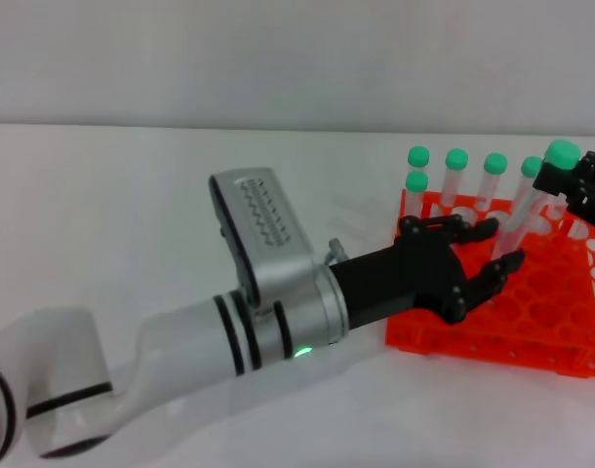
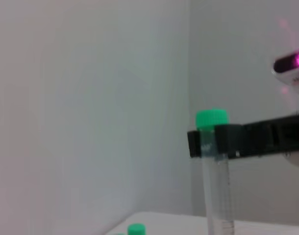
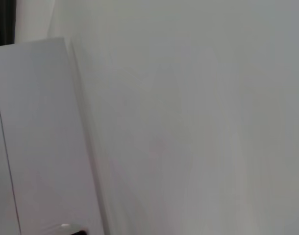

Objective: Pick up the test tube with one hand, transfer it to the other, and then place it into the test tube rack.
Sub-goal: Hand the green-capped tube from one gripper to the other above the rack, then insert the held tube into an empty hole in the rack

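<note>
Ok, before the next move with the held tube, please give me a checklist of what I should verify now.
1. Right tool shut on the test tube just under its cap: ok.
2. Left tool open at the tube's lower part: ok; contact cannot tell.
3. Tube upright for insertion: not ok, it is tilted.
4. Free holes in the test tube rack near the tube: ok.
5. Other tubes standing at the far side: ok.

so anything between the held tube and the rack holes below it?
Possibly. The right end effector holds the test tube near its green cap, tilted over the test tube rack. The left end effector, open, sits over the rack with fingertips at the tube's lower end; whether they touch it I cannot tell. Four capped tubes stand in the back row.
</note>
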### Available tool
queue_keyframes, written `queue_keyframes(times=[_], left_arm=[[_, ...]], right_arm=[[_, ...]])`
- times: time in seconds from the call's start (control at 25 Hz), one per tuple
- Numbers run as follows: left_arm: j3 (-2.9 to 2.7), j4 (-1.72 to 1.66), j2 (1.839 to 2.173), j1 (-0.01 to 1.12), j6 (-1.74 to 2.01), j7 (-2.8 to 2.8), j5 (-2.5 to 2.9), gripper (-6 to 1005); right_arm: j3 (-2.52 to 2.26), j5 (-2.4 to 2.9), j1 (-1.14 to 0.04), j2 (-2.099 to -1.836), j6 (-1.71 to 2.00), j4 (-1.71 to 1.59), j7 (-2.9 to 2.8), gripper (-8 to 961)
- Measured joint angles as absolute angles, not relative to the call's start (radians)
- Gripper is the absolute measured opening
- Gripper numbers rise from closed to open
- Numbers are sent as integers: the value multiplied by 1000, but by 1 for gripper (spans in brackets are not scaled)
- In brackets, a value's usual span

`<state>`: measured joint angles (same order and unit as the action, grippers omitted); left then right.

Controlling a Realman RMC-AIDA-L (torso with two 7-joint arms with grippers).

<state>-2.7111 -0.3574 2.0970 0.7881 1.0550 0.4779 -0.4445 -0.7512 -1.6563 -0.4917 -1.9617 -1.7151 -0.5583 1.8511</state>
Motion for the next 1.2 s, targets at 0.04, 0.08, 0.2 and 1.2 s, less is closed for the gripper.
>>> queue_keyframes(times=[0.04,0.08,0.2,1.2], left_arm=[[-2708,-359,2098,775,1057,440,-446,254],[-2701,-367,2098,757,1060,404,-451,254],[-2648,-410,2100,672,1062,287,-463,387],[-2538,-346,2095,174,1444,-53,-884,894]], right_arm=[[-751,-1661,-490,-1962,-1715,-558,1852,207],[-751,-1667,-488,-1962,-1715,-558,1852,208],[-736,-1678,-482,-1962,-1712,-558,1852,208],[-666,-1717,-643,-2024,-1447,-265,2275,211]])
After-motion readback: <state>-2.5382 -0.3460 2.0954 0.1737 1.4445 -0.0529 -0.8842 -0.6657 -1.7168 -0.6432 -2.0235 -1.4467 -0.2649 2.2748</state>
